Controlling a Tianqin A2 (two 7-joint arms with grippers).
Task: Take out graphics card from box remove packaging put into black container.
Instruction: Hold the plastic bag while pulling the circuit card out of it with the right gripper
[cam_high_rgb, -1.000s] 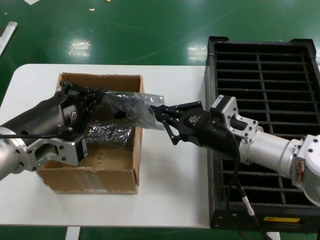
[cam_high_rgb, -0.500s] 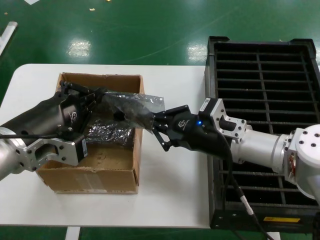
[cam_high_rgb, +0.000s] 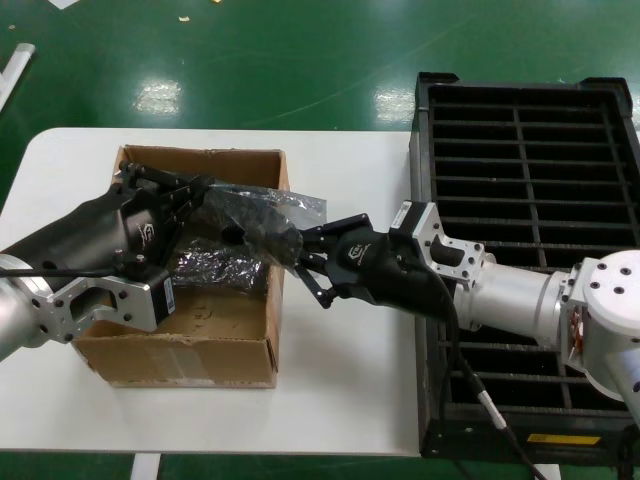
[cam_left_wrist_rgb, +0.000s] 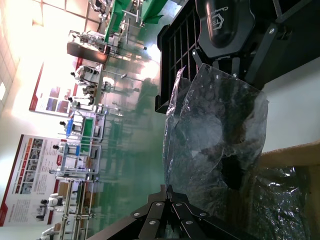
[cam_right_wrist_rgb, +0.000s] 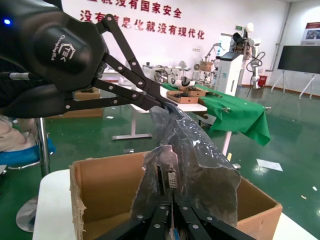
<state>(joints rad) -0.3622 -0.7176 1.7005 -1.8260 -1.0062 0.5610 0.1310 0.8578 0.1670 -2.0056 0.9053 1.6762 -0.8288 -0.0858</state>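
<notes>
Jaws of left gripper (cam_high_rgb: 190, 195) and right gripper (cam_high_rgb: 300, 262) both clamped on the packaging (cam_high_rgb: 262, 215) above the box (cam_high_rgb: 215, 330).

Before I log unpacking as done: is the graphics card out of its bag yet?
No. The graphics card sits inside the packaging, held between the left gripper and right gripper.

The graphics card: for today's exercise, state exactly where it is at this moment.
In the head view, the graphics card, inside its packaging, hangs over the box's right wall, between the left gripper and right gripper.
</notes>
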